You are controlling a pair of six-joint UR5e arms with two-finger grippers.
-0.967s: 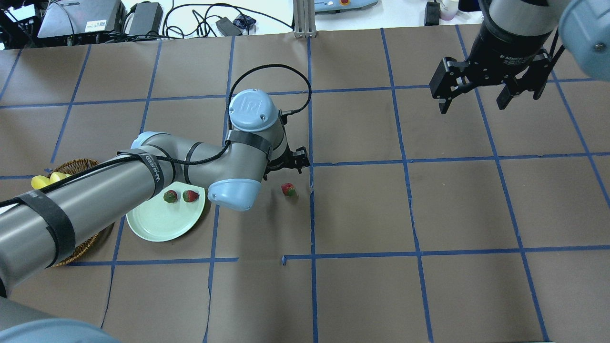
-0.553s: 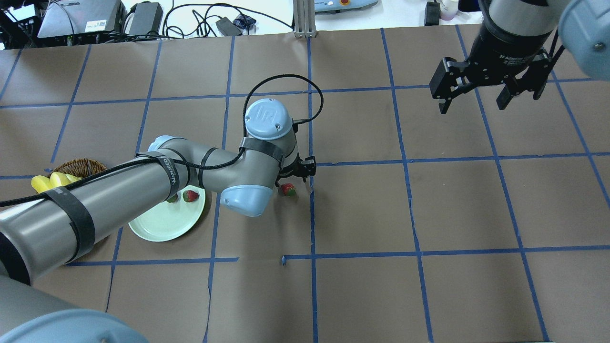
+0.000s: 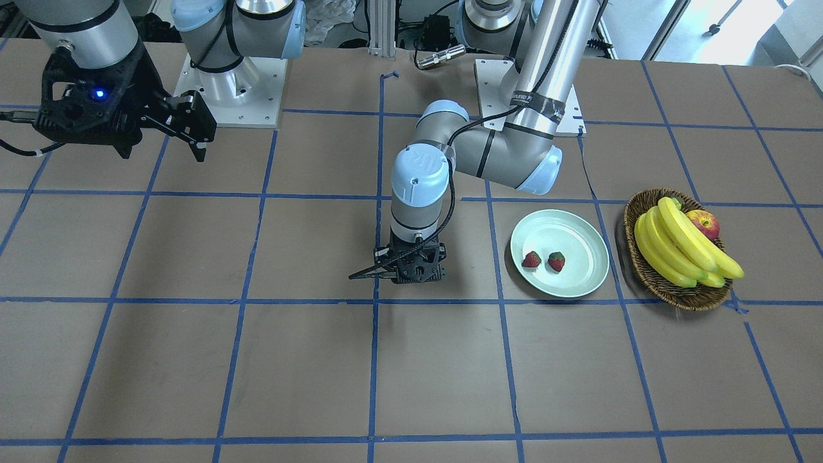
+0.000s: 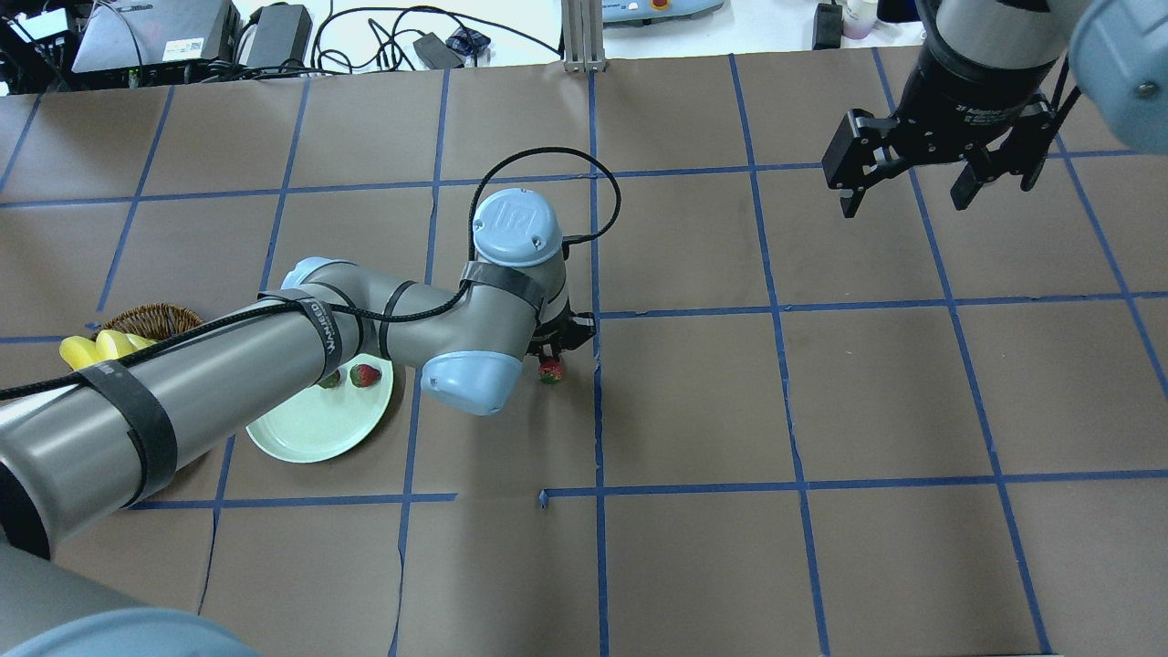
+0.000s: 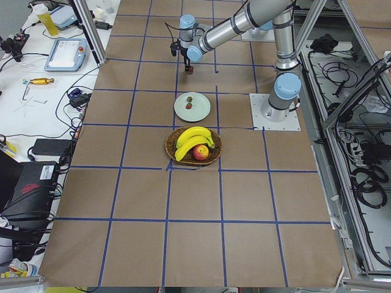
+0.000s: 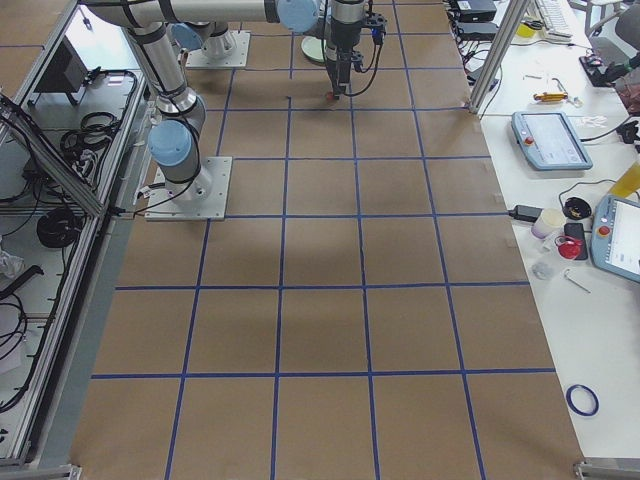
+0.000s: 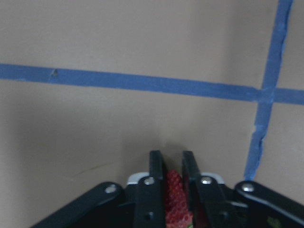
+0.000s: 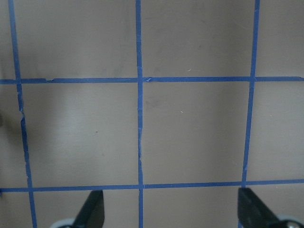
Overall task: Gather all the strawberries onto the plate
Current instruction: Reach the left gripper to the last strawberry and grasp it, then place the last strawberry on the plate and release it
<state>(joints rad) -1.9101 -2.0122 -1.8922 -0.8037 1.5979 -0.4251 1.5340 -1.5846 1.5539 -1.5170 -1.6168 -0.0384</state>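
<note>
My left gripper (image 7: 173,161) is down at the table, shut on a red strawberry (image 7: 174,199) that sits between its fingers. The overhead view shows that strawberry (image 4: 549,371) poking out under the gripper (image 4: 553,358); in the front view the gripper (image 3: 411,273) hides it. The pale green plate (image 3: 575,235) lies beside it, toward the robot's left, with two strawberries (image 3: 531,260) (image 3: 557,262) in it. In the overhead view one plate strawberry (image 4: 365,374) shows and my arm half covers the other. My right gripper (image 4: 903,196) hangs open and empty, high over the far right of the table.
A brown wicker basket (image 3: 678,292) with bananas (image 3: 675,247) and an apple (image 3: 704,224) stands just beyond the plate. Blue tape lines grid the brown table cover. The right wrist view shows only bare table between the open fingertips (image 8: 92,211).
My left gripper moved right over the loose strawberry, came down and closed around it. The right arm has not moved.
</note>
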